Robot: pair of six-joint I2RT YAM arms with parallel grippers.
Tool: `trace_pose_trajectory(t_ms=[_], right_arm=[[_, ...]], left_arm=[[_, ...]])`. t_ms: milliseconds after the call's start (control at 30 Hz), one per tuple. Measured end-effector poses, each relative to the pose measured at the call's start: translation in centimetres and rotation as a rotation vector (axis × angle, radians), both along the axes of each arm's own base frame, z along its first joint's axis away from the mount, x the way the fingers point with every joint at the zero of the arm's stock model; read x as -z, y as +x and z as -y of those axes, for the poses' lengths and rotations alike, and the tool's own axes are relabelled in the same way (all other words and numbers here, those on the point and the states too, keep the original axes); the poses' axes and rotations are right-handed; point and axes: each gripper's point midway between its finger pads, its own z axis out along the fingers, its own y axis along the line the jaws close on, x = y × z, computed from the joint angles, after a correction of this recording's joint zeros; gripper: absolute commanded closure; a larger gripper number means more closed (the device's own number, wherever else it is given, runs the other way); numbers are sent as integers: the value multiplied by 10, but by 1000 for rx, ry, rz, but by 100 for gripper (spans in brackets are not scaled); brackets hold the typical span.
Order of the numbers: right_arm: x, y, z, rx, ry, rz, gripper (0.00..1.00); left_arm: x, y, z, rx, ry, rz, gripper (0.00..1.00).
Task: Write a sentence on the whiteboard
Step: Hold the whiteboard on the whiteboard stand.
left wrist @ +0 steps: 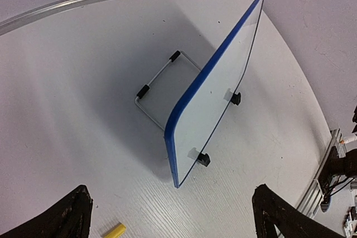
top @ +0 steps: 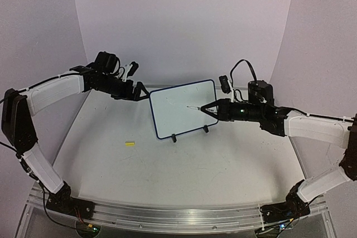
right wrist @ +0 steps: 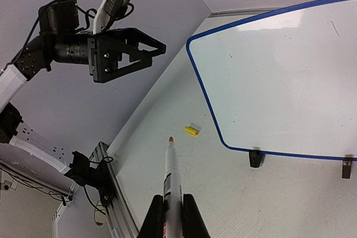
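Right pincer clamped on slim white marker, tip near the glossy, round-cornered, blue-rimmed whiteboard; left pincer gapes wide beside its left edge; board propped on matte counter

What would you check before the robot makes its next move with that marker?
1. Marker gripped in the right claw: ok.
2. Marker uncapped, yellow cap lying aside: ok.
3. Whiteboard upright on its wire stand: ok.
4. Left claw open, holding nothing: ok.
5. Marker tip touching the board: cannot tell.
6. Sentence on the board: not ok, nothing readable.
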Motion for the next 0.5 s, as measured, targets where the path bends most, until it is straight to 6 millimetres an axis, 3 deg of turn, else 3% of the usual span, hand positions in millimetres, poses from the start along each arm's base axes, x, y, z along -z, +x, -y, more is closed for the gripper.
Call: trace_pose_trajectory(t_ms=[133, 333, 400, 500], right_arm=[[-5, 5, -6, -8, 2, 16, 100], [-1, 19, -23, -47, -5, 6, 100], [2, 22, -28, -64, -4, 1, 100], [5, 25, -35, -89, -3, -4, 100]], left_arm=[[-3, 13, -1, 46, -72, 4, 1], [15, 25, 11, 150, -149, -46, 4], [19, 24, 19, 193, -171, -63, 8], [21, 24, 28, 249, -194, -67, 23]])
